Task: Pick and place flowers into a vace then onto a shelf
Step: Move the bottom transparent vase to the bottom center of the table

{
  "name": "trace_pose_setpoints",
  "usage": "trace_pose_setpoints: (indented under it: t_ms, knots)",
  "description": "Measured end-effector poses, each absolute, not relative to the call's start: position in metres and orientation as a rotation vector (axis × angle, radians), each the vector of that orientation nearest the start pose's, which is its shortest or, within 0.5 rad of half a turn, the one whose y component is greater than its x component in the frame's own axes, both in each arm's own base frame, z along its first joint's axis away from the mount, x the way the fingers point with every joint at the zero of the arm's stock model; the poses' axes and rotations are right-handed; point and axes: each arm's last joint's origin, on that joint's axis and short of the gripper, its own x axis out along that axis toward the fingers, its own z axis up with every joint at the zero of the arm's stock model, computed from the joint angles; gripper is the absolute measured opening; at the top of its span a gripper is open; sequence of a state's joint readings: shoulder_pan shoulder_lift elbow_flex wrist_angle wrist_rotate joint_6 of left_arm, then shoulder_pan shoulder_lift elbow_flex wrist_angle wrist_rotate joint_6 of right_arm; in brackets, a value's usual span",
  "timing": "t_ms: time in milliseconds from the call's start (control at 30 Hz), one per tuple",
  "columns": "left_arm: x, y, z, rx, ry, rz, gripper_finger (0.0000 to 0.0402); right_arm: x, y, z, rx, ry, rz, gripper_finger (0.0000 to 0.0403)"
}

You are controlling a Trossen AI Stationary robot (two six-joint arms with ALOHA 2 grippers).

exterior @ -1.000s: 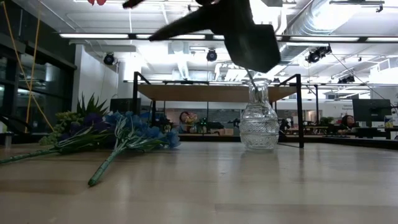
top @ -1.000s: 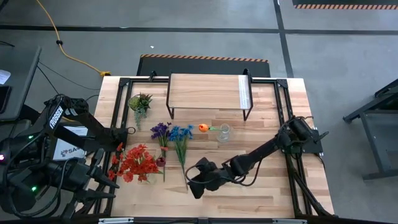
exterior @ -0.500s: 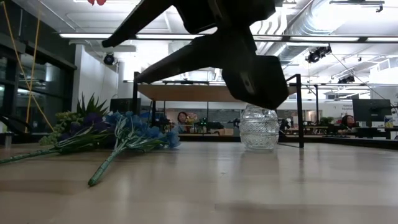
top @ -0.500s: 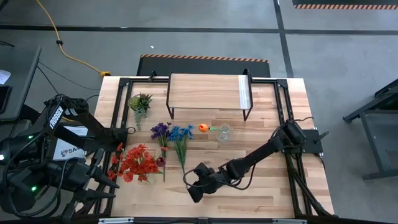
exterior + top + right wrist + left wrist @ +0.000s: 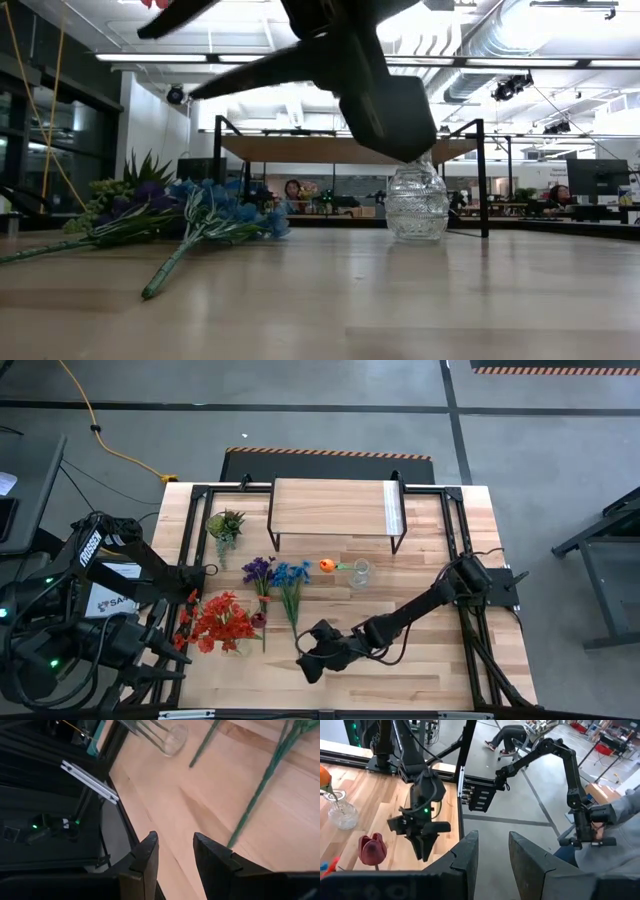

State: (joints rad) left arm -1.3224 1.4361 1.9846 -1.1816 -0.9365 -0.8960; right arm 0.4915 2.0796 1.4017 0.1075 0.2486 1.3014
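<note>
Spanning the middle of the high view, the wooden table [image 5: 430, 540] is seen with the shelf [image 5: 330, 508] standing along its far edge on thin black legs, nothing resting on its board. The right arm is stretched from the table's right edge across the near half, and the right pincer [image 5: 308, 656] is held above the wood close to the near edge, just beside the lower stem ends of the blue flowers; its fingers [image 5: 145, 855] are spread with nothing between them. The left arm is folded off the left edge, and the left pincer [image 5: 490, 851] is likewise spread and empty. The flowers are toward the left: the red blooms [image 5: 222, 622] standing upright near the left edge, the purple flowers [image 5: 258, 571] and blue flowers [image 5: 291, 574] lying flat side by side toward the centre. The glass vase [image 5: 360, 573] stands upright in front of the shelf, and the orange flower [image 5: 328, 566] is seen leaning out of it toward the left.
</note>
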Motion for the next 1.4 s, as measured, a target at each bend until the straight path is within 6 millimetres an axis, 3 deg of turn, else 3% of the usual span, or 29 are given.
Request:
trace_pose_setpoints:
  t_ms: [167, 300, 700, 833, 1167, 1400]
  knots:
    - [0.079, -0.214, 0.491, -0.254, 0.387, -0.168, 0.0143, 0.407, 0.211, 0.176, 1.060, 0.585, -0.136, 0.0114]
    - [0.077, -0.199, 0.489, -0.175, 0.345, -0.072, 0.0143, 0.405, 0.216, 0.177, 1.059, 0.587, -0.120, 0.0114]
    - [0.056, -0.093, 0.508, -0.333, 0.260, 0.062, 0.0143, 0.397, 0.230, 0.178, 1.046, 0.569, -0.112, 0.0114]
    - [0.053, -0.069, 0.512, -0.389, 0.247, 0.090, 0.0143, 0.397, 0.230, 0.178, 1.044, 0.567, -0.114, 0.0114]
    - [0.057, -0.056, 0.512, -0.419, 0.290, 0.143, 0.0143, 0.397, 0.231, 0.178, 1.047, 0.563, -0.111, 0.0114]
    - [0.068, -0.068, 0.507, -0.434, 0.409, 0.121, 0.0143, 0.399, 0.234, 0.184, 1.012, 0.509, -0.045, 0.0114]
